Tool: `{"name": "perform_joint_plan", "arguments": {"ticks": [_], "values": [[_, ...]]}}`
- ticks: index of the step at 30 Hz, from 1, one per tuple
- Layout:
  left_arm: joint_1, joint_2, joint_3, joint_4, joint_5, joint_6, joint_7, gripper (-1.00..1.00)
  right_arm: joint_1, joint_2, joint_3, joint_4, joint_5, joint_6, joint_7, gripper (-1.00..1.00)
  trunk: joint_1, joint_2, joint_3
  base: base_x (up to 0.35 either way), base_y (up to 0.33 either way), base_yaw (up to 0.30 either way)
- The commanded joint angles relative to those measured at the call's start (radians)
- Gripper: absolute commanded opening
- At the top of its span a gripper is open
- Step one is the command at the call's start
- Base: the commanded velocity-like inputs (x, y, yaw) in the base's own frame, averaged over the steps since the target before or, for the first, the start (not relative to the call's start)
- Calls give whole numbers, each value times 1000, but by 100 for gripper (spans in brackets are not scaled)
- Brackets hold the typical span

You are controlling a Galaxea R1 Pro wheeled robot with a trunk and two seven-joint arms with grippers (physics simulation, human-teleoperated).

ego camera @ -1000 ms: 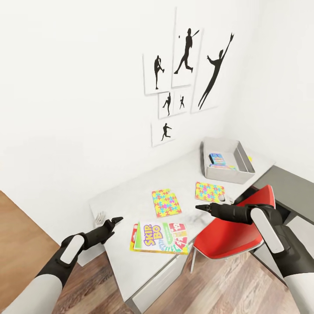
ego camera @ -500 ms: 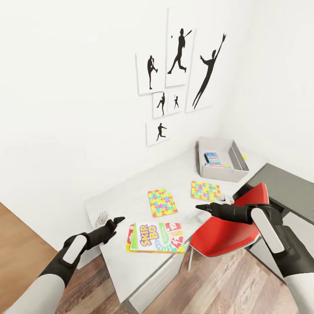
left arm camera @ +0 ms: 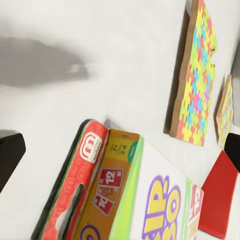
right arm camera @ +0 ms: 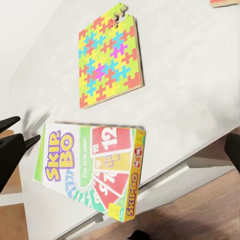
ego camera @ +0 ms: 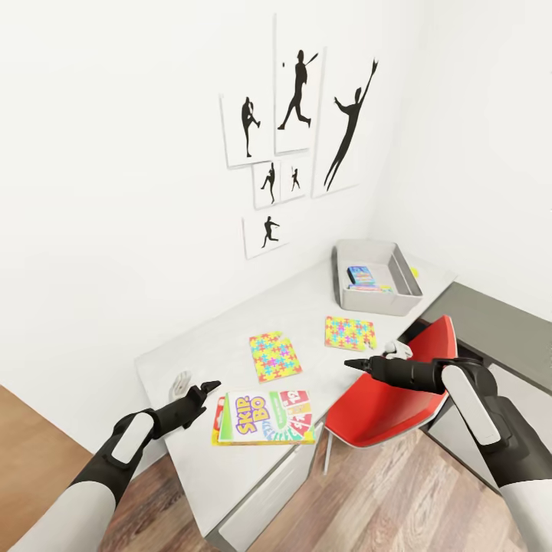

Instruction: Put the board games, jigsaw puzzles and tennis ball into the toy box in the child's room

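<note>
Two jigsaw puzzles [ego camera: 274, 356] lie mid-table [ego camera: 199, 349]; Skip-Bo box [ego camera: 264, 417] at the front edge, toy box [ego camera: 373, 277] at the far corner. Both grippers, left [ego camera: 208, 387] and right [ego camera: 352, 363], look open, empty.

The Skip-Bo box [right arm camera: 92, 167] on the table [ego camera: 230, 337] reads "SKIP-BO" in purple and yellow on its lid, with red cards marked "12" beside it. Its side edge repeats "SKIP-BO". Smaller print there is too blurred to read.
</note>
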Motion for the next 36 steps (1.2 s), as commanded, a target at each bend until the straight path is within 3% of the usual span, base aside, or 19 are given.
{"name": "perform_joint_plan", "arguments": {"ticks": [1,14,27,31,36], "values": [[0,-1,2,97,-11,6,0,100,-1,-1,1,0,11,2,10,100,1,-2,-2,0,0,-27],[-1,-2,2,99,-9,6,-1,100,-1,1,3,0,11,2,10,100,1,-2,-2,0,0,-22],[-1,-1,2,99,-8,6,-1,100,-3,2,9,1,9,2,10,100,1,-2,-2,0,0,-207],[-1,-1,2,99,-8,6,-1,100,-3,11,17,2,7,2,10,100,1,-2,-2,0,0,-184],[-1,-1,2,99,-7,6,-1,100,-1,45,63,8,5,2,10,100,1,-2,-2,0,0,-84]]}}
